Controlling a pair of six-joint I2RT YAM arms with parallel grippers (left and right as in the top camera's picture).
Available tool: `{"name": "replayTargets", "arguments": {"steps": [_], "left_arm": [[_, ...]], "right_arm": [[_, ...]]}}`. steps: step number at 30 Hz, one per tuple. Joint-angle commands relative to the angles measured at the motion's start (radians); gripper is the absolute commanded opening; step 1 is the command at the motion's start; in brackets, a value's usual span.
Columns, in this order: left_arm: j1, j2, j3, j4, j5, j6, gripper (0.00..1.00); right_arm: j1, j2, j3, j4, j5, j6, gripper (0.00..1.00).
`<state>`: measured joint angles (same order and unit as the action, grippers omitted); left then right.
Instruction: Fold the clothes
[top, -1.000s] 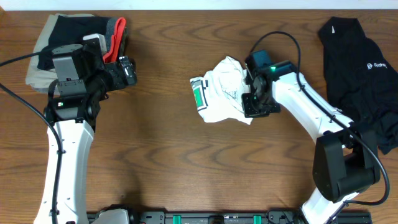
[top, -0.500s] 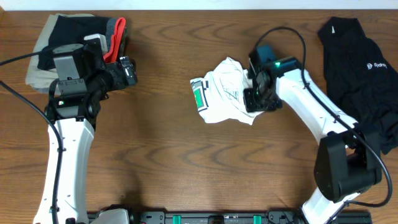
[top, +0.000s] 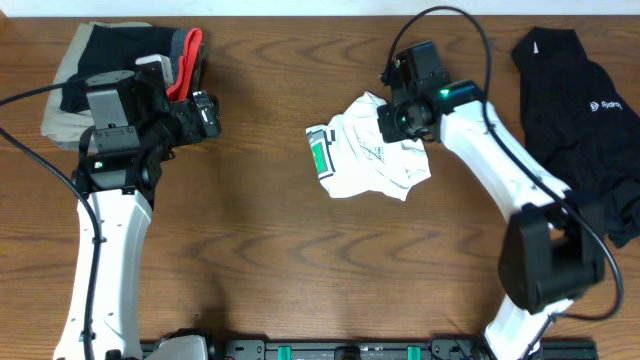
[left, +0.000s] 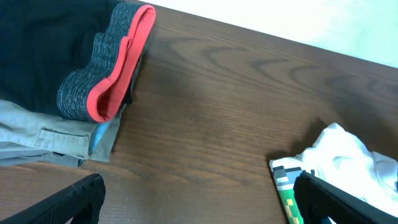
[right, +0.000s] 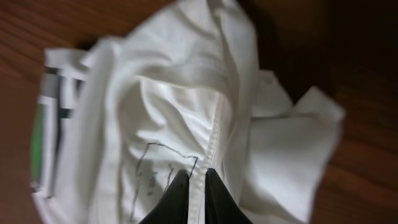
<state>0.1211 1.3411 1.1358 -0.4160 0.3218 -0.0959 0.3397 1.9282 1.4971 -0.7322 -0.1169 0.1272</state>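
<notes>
Right wrist view: right gripper (right: 197, 186) hovers empty above the crumpled white T-shirt (right: 155, 106), mid-way across the table (top: 260, 250); left gripper (left: 199, 202) is spread wide, empty. Risk: narrow seam hold may slip on lifting, so the shirt drops bunched.

Your right hand (top: 398, 122) moved off shirt (top: 360, 160) right edge, up to its far corner; now hovers there, empty. Shirt's right flap fell outward.
</notes>
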Motion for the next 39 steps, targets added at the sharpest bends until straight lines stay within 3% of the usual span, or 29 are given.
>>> {"name": "replayTargets", "arguments": {"steps": [1,5,11,17,33,39], "left_arm": [[0.003,0.011,0.009,-0.002,-0.002,0.018,0.98],[0.003,0.011,0.009,-0.002,-0.002,0.018,0.98],[0.003,0.011,0.009,-0.002,-0.002,0.018,0.98],[0.003,0.011,0.009,-0.002,-0.003,0.018,0.98],[0.003,0.011,0.009,-0.002,-0.002,0.018,0.98],[0.003,0.011,0.009,-0.002,-0.002,0.018,0.98]], "right_arm": [[-0.013,0.05,0.01,0.006,-0.015,-0.013,0.08],[-0.016,0.089,0.01,0.006,-0.014,-0.013,0.08],[-0.037,0.103,0.01,0.012,0.016,-0.009,0.23],[-0.072,0.103,0.008,0.009,0.013,-0.009,0.28],[-0.043,0.144,0.005,0.03,-0.03,-0.02,0.24],[-0.045,0.176,0.005,0.037,-0.056,-0.02,0.1]]}}
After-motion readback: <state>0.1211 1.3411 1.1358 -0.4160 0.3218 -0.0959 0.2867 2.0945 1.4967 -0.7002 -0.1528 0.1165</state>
